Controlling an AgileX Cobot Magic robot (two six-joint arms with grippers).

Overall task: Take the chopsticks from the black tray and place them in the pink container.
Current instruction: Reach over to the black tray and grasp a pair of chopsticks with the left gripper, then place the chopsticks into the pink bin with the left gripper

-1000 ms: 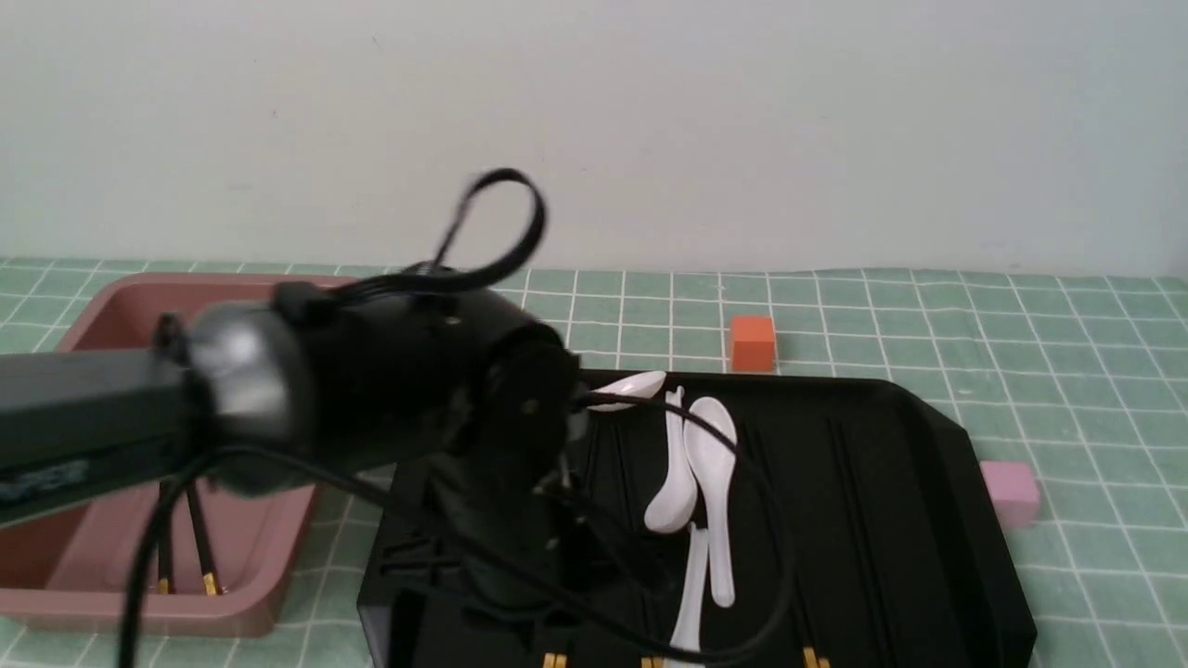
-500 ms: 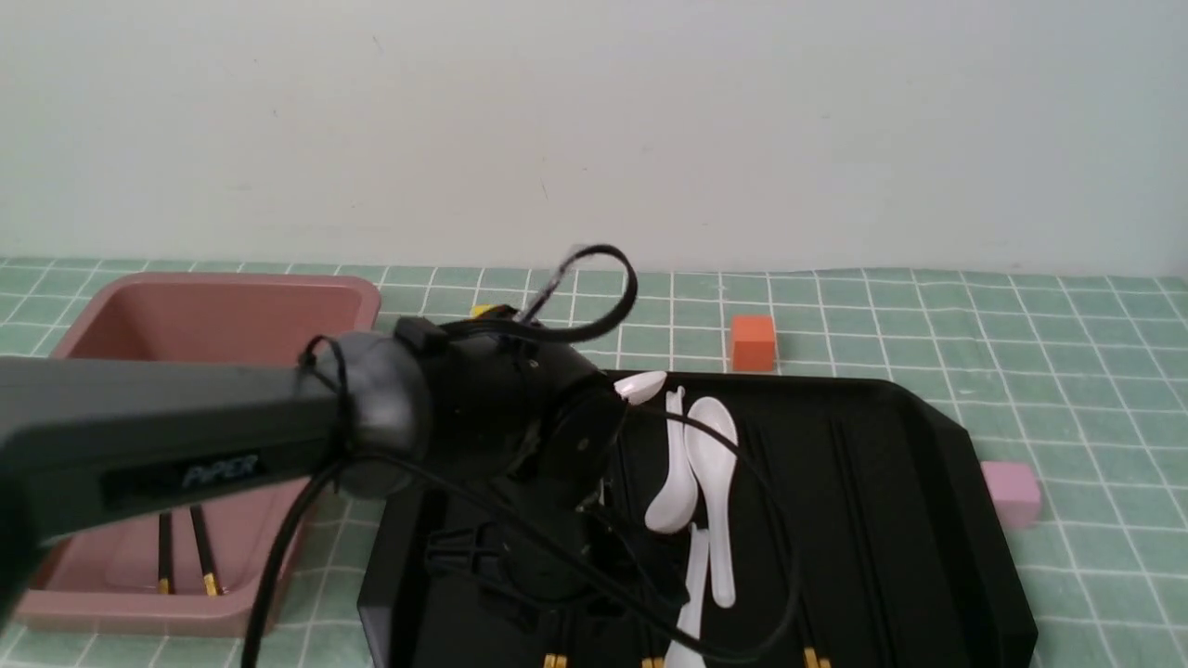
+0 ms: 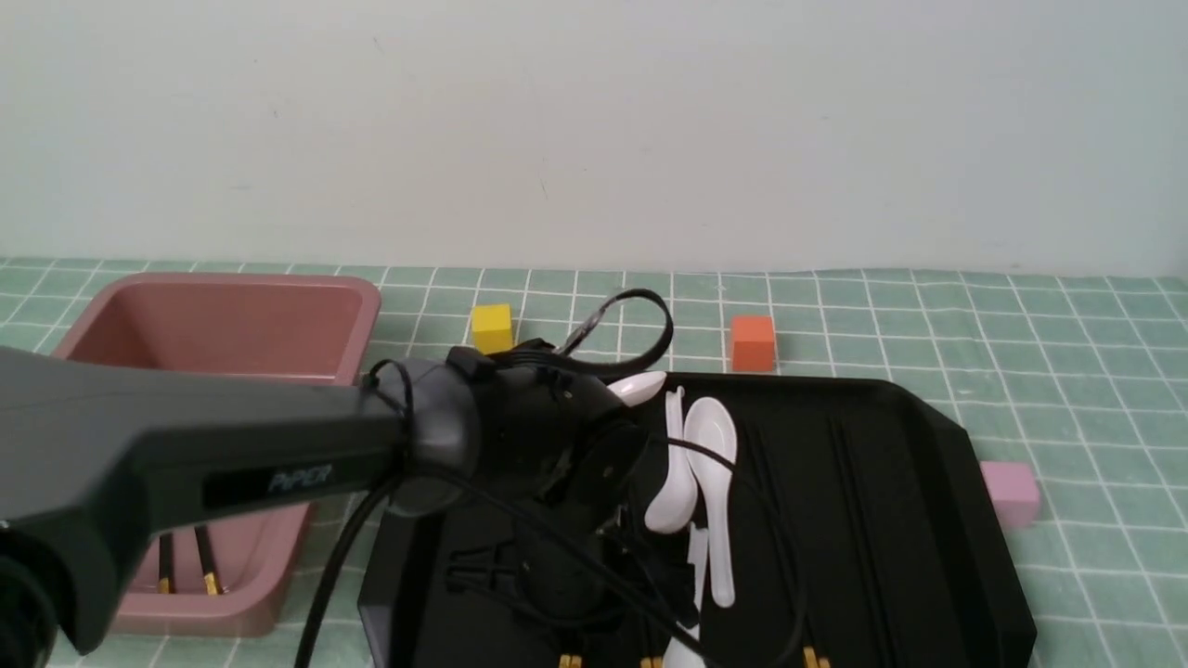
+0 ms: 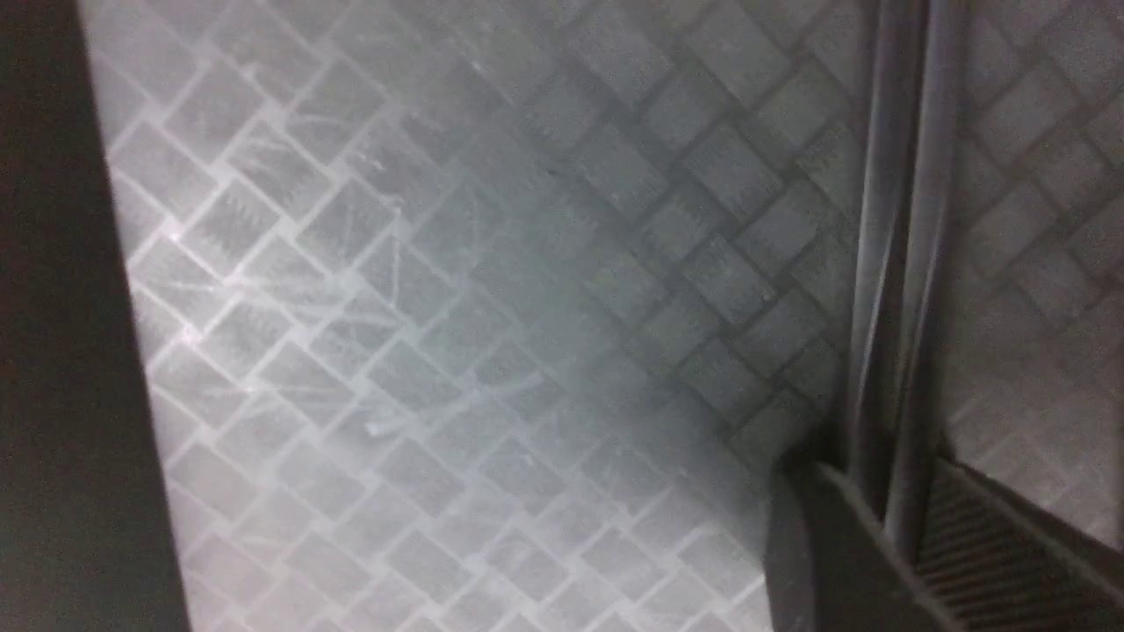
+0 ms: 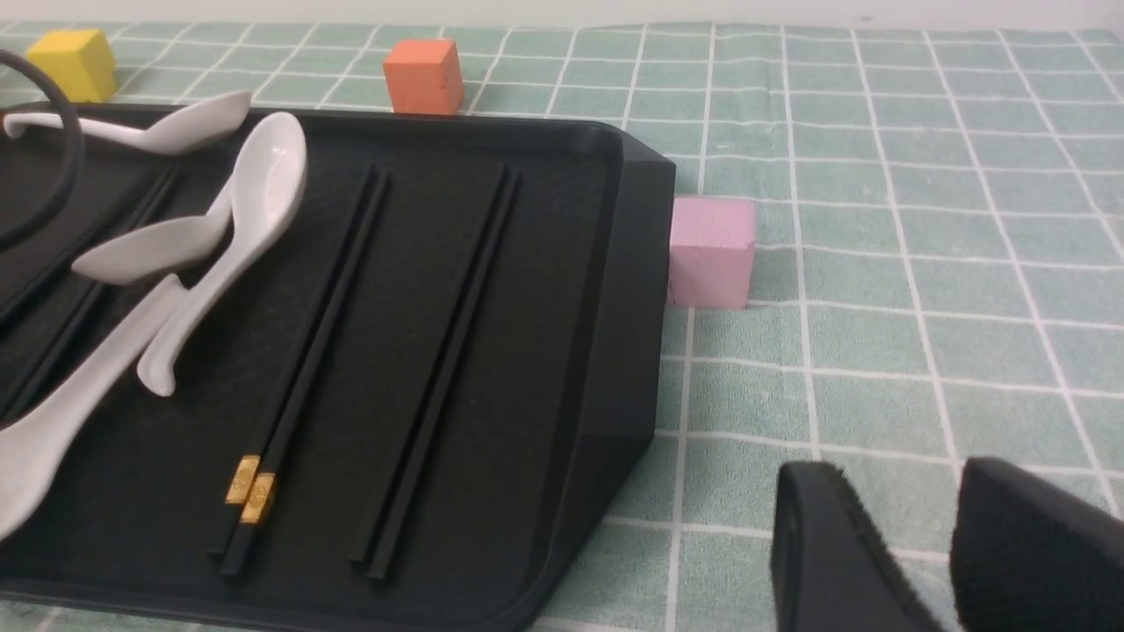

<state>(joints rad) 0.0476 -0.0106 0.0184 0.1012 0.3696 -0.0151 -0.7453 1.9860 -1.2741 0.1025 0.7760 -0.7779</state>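
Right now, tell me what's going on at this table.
The left gripper is down over the black tray, and its jaws are starting to close around a pair of chopsticks. Two chopsticks already lie in the pink container. More pairs wait on the tray beside the white spoons. The right gripper is off to the tray's side over the checked cloth, jaws apart, holding nothing.
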